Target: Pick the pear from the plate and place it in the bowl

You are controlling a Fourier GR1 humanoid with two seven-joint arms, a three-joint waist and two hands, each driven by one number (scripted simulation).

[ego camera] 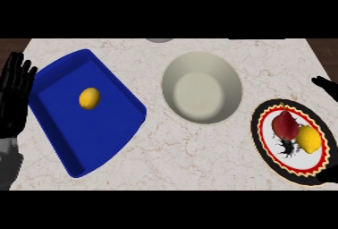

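Observation:
The pear (285,124), dark red, lies on the round plate (265,117), which has a black, red and yellow rim and sits at the counter's right edge. A yellow lemon (308,138) touches the pear's right side. The beige bowl (202,87) stands at the counter's middle, up and left of the plate, with nothing in it. My right hand (326,86) barely enters at the right edge; black tips show above and below the plate, spread apart and holding nothing. My left hand (14,96) rests open at the left edge, fingers up.
A blue tray (99,134) lies tilted on the left half of the counter with a yellow lemon (90,98) in it. A grey object (158,40) peeks in at the counter's far edge.

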